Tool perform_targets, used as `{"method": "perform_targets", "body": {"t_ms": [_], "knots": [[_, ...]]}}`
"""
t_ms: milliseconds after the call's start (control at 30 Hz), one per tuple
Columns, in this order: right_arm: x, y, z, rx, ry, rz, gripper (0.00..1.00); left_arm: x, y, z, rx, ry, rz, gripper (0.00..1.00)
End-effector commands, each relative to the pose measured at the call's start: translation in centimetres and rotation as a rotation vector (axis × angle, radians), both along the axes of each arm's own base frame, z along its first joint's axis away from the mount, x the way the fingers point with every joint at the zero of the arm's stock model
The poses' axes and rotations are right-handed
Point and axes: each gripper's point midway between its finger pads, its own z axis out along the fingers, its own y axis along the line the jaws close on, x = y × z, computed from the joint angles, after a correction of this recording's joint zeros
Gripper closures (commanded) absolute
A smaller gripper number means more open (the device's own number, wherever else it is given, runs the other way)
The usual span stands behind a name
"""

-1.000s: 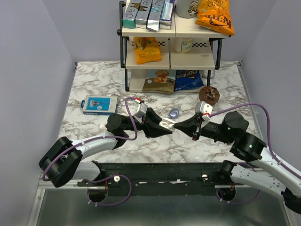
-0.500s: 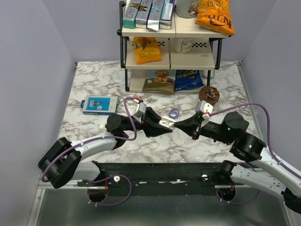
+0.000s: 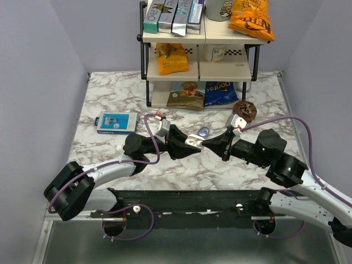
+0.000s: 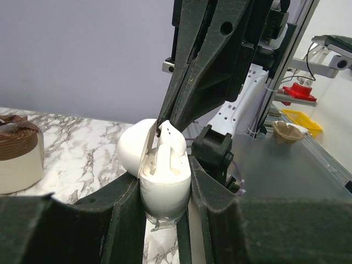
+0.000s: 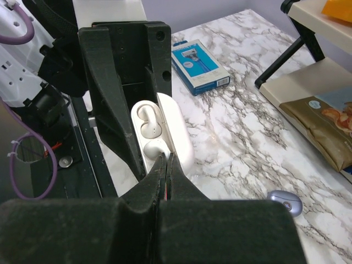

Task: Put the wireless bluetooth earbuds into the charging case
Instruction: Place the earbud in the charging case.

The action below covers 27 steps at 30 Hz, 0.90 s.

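Note:
The charging case (image 3: 192,142) I see in use is a white clamshell with its lid open, not lavender. My left gripper (image 3: 188,144) is shut on its base (image 4: 165,192) and holds it above the table. Two white earbuds sit in its wells, one (image 5: 147,120) fully seated and the other (image 5: 152,147) right at my right gripper's tips. My right gripper (image 5: 165,160) is shut with nothing between its jaws, and its tips touch that earbud. In the left wrist view the right gripper (image 4: 163,130) presses on the earbud (image 4: 166,149) from above. No purple earbuds are in view.
A small lavender-blue rounded object (image 3: 204,132) lies on the marble table (image 3: 110,99) just beyond the grippers. A blue box (image 3: 116,122) lies at the left and a brown round object (image 3: 245,110) at the right. A snack shelf (image 3: 198,60) stands at the back.
My right gripper has moved slightly away, keeping its shut tips on the earbud in the open case. The left gripper has moved the case slightly away too.

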Motion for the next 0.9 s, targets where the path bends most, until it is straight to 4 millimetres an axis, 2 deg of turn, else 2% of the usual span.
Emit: {"method": "perform_targets", "body": {"t_ms": [0,400,667,867], "knots": [[-0.01,-0.23,-2.05,-0.068,0.057,-0.022,0.99,-0.28,0.76,2.79,-0.091,-0.098,0.046,1.0],[0.36,-0.52,-2.49,-0.063,0.096,-0.067,0.99,0.18,0.92,2.9,-0.098,-0.104,0.083,1.0],[-0.11,0.02,-2.98,-0.094,0.1,-0.029,0.99,0.19,1.03,2.88,-0.101,-0.11,0.09,1.0],[0.1,-0.4,-2.38,-0.079,0.091,-0.055,0.99,0.3,1.11,2.76,-0.102,-0.109,0.101,1.0]]}}
